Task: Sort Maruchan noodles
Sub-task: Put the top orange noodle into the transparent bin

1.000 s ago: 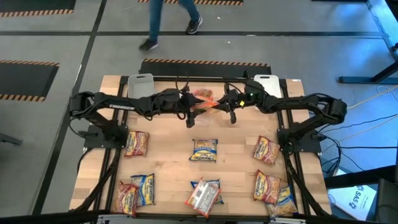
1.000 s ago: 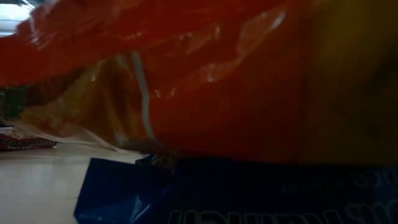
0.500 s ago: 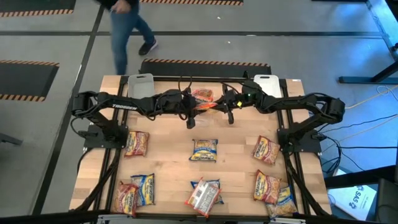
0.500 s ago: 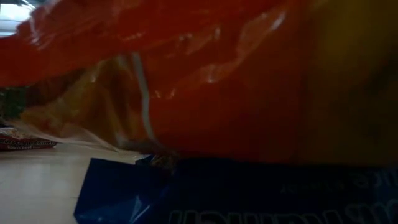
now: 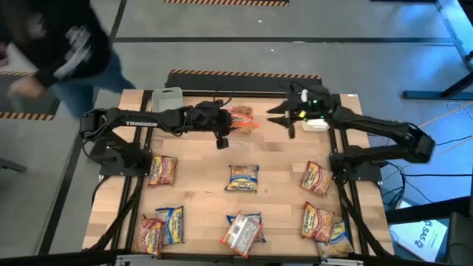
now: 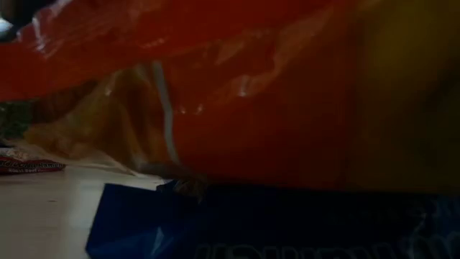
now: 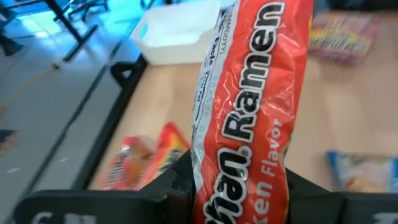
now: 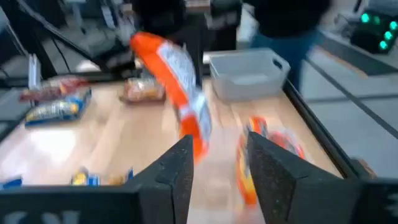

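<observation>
High view put your left gripper (image 5: 230, 131) near the table's far edge, its fingers pinching the orange ramen packet (image 5: 242, 123) on edge, held above another orange packet (image 5: 241, 113) lying on the wooden table (image 5: 199, 177). Your right gripper (image 5: 283, 118) stood beside it with fingers spread and nothing between them, near the white bin (image 5: 318, 111). The other packets lay scattered nearer you. I judged the risk was slippage: you gripped only one end of a crinkly wrapper, so a quick swing could shake it loose.

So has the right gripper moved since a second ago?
Yes. The right gripper let go of the orange packet and pulled back toward the white bin.
</observation>
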You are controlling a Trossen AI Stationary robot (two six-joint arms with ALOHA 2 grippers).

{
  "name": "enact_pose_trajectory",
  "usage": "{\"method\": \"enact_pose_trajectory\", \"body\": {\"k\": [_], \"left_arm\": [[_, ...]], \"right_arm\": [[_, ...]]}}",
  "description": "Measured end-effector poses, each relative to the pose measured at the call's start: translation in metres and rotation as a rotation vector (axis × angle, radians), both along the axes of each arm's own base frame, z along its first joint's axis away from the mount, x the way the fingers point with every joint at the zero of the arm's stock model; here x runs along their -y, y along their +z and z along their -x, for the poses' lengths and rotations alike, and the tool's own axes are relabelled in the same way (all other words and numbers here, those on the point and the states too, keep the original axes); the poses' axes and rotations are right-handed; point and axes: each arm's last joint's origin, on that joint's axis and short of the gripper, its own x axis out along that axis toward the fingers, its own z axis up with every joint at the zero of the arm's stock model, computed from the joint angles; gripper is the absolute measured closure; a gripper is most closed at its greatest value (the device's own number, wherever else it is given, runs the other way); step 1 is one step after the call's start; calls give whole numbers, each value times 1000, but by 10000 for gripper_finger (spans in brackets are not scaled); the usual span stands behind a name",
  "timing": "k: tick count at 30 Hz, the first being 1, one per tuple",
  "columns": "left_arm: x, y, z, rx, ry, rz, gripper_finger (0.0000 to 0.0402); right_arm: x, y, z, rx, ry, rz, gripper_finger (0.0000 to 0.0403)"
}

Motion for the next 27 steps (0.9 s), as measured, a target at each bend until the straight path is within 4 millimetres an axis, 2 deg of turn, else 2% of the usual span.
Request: {"method": "enact_pose_trajectory", "body": {"k": [2,5,11,16,20,27], "left_arm": [[-3,9,1,-87,6,-34,319],[-10,16,-7,-200,4,-62,319],[-23,16,-33,-410,-27,-23,319],[-28,11,-58,-469,-59,-21,319],[-33,7,-66,-534,-65,-20,318],[-35,-4,-62,-575,-84,20,318]], "right_arm": [[-2,3,13,-41,-33,-2,261],[-7,-1,22,-82,-42,-22,258],[-13,-22,23,-132,-53,-37,258],[-13,-29,25,-160,-74,-45,258],[-13,-29,25,-160,-74,-49,258],[-13,-29,25,-160,-71,-44,258]]}}
